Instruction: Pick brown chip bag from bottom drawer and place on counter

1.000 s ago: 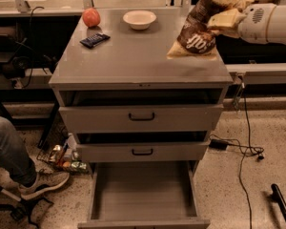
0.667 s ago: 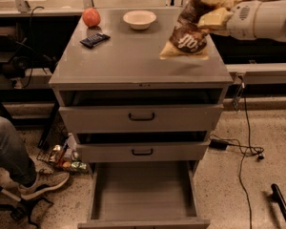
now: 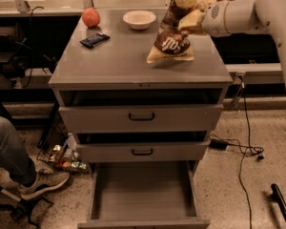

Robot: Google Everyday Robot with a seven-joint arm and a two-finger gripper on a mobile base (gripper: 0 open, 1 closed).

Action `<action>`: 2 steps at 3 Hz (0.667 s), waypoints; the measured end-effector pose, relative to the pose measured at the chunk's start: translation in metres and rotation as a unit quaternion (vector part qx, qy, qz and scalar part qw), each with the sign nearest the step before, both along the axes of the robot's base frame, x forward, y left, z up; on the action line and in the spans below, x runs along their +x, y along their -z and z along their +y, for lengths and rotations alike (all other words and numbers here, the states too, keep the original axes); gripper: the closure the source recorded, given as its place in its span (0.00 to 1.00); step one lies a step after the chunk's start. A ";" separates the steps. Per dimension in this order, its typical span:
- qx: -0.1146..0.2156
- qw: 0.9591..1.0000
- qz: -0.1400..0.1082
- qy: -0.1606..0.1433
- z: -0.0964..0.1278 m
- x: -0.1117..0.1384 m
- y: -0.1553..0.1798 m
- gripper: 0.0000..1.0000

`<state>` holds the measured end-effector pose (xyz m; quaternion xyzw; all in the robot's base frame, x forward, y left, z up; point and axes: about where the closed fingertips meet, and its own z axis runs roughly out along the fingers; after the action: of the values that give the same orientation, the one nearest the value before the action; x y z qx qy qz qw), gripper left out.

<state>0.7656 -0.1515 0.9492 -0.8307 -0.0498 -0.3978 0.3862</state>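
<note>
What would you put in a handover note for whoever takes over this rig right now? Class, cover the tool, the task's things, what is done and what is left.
Grip: the tool is opening on the upper part of the brown chip bag, above the right rear of the counter.
Bag: out of the bottom drawer, which stands open. Its lower edge is at counter level; contact cannot be told.
Done: pick and carry.
Left: set the bag down, finish opening the tool, withdraw.
</note>
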 end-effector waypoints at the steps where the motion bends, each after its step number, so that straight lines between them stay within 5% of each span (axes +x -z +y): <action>1: -0.009 1.000 0.012 -0.003 0.012 0.008 0.011 0.54; 2: -0.033 0.999 0.028 -0.020 0.033 0.010 0.029 0.23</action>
<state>0.7753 -0.1185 0.9205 -0.8525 -0.0685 -0.3647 0.3680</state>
